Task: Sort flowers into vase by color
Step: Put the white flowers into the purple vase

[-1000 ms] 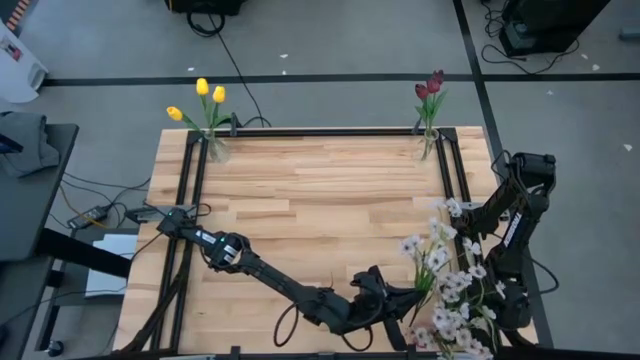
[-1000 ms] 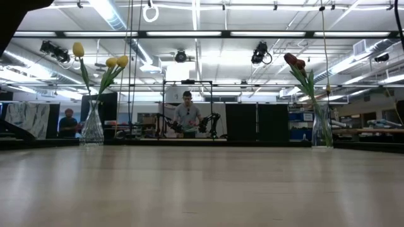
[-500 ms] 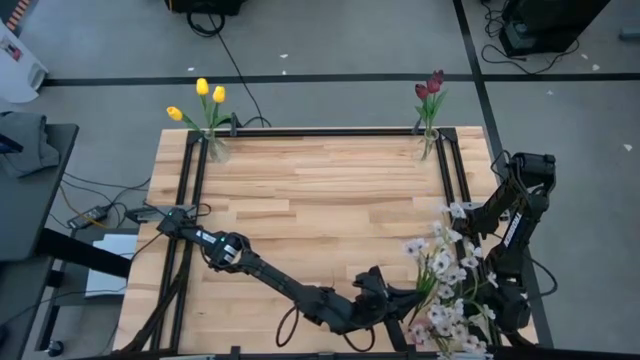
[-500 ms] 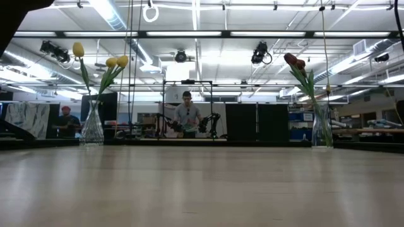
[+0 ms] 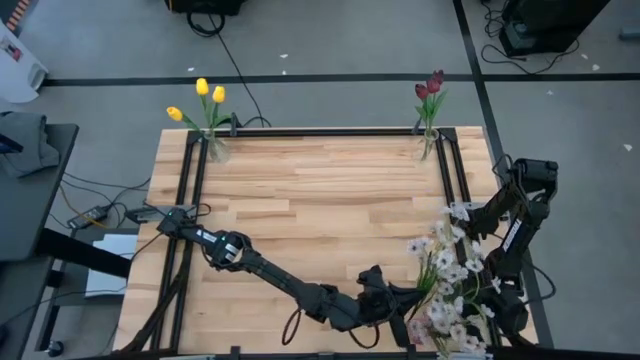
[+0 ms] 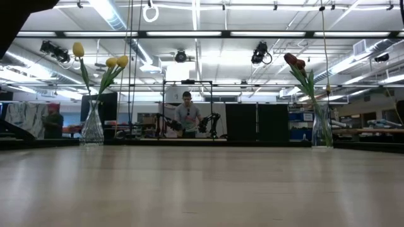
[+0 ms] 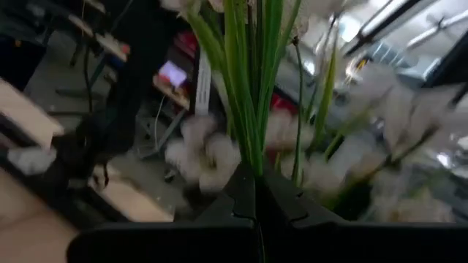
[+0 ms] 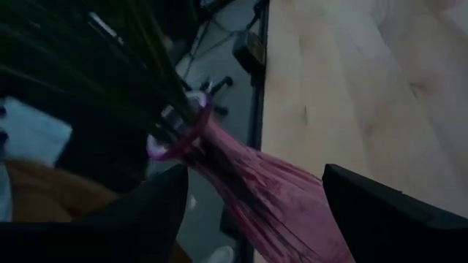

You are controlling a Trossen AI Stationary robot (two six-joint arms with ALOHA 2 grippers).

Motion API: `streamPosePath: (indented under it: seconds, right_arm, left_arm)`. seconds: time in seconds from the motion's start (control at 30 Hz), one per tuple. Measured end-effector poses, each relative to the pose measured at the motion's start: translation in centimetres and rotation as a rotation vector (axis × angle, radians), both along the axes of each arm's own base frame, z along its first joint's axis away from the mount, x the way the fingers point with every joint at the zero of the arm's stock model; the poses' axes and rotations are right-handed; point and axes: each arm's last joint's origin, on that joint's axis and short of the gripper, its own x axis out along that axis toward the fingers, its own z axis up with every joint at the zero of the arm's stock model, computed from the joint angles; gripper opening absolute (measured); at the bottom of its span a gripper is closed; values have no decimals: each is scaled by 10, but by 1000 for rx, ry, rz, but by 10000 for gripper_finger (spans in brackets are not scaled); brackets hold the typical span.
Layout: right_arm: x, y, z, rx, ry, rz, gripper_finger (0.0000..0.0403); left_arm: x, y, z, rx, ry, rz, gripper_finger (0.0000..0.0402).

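Wooden table (image 5: 320, 200), left pincer (image 7: 256, 212) clamped on whitish spray stems (image 7: 248, 95) (right pincer (image 8: 252, 212) apart)

whitish blossoms (image 7: 205, 153) — blurred, edge-cropped

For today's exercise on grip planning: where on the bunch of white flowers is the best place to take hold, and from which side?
Grip the green stems low down, below the white flowers, coming from the table's middle, as the left gripper does. The stems gather into one narrow bundle there, while the blossoms spread wide and loose.
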Motion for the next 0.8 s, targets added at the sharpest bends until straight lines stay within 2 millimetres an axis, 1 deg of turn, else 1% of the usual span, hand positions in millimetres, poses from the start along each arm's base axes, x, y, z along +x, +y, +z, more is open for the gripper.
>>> streamPosePath:
  seconds: [0.1,0.2,0.43,0.6,0.8]
  right_arm:
    - [5,3,-4,18,-1,-20,327]
    - [8,3,-5,31,0,-26,327]
    - [10,2,-5,3,-19,-37,327]
    - [11,1,-4,-4,-43,-75,327]
    - [11,1,-5,22,-32,-85,327]
  left_arm:
    - [1,7,6,9,-50,23,2]
    - [3,12,7,21,-54,34,2]
    - [3,10,7,-5,-63,7,1]
    - [-4,10,20,50,-154,58,1]
    - [-11,14,29,160,-209,138,1]
